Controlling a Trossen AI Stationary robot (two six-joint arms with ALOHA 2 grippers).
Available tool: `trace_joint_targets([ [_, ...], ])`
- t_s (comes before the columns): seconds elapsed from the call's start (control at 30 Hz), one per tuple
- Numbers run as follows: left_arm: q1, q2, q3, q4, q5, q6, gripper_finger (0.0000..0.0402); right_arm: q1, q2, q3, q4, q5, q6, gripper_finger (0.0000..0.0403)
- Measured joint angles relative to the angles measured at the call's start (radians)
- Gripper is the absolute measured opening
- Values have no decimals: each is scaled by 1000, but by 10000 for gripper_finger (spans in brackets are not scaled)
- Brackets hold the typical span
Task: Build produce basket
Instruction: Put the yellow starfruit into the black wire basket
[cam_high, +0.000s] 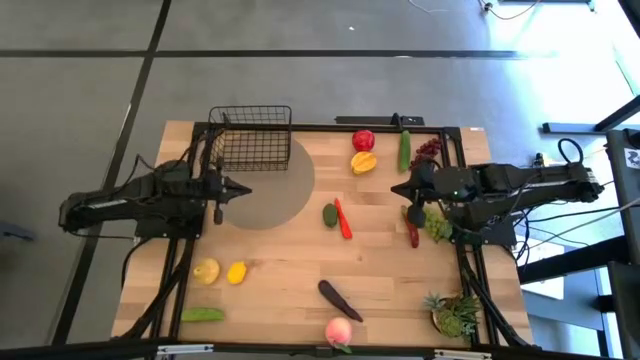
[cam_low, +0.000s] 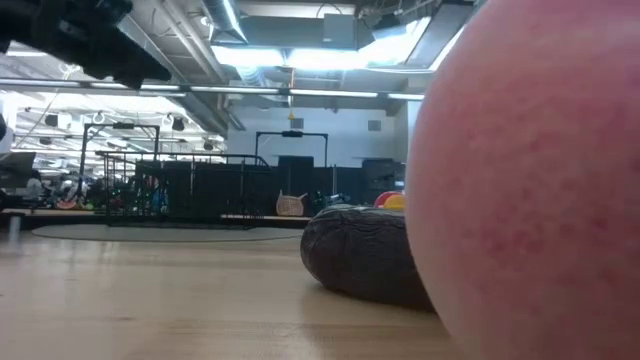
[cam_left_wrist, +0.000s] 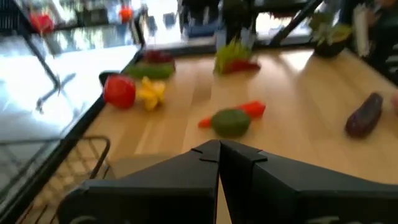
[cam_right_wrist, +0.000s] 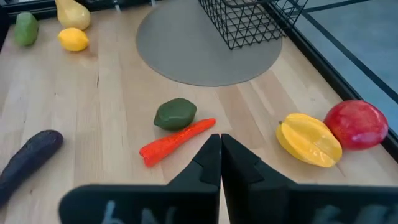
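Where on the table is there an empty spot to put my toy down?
The bare wood between the lemon and the eggplant is free, and so is the grey mat beside the basket. It is crowded at the apple, cucumber and grapes.

Two dark arms, black wedge fingers (cam_right_wrist: 214, 163)

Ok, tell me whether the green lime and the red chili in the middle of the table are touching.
Touching. The right wrist view shows the green lime resting against the red chili with no gap; the high view agrees.
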Motion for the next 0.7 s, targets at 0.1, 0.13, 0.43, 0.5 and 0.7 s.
trace_joint_targets([
  [0.1,0,101,58,-53,-14,-19,0,0,28,17,-8,0,-9,20],
  [0.13,0,131,81,-50,-13,-23,0,-2,36,20,-12,0,-10,28],
  [0.43,-5,321,240,-64,0,-42,0,-63,122,21,-14,38,-211,128],
  [0.5,-11,347,282,-101,-2,-43,0,-88,152,21,-13,72,-299,138],
  [0.7,-41,424,390,-210,-9,-45,0,-202,263,21,94,24,-473,139],
])
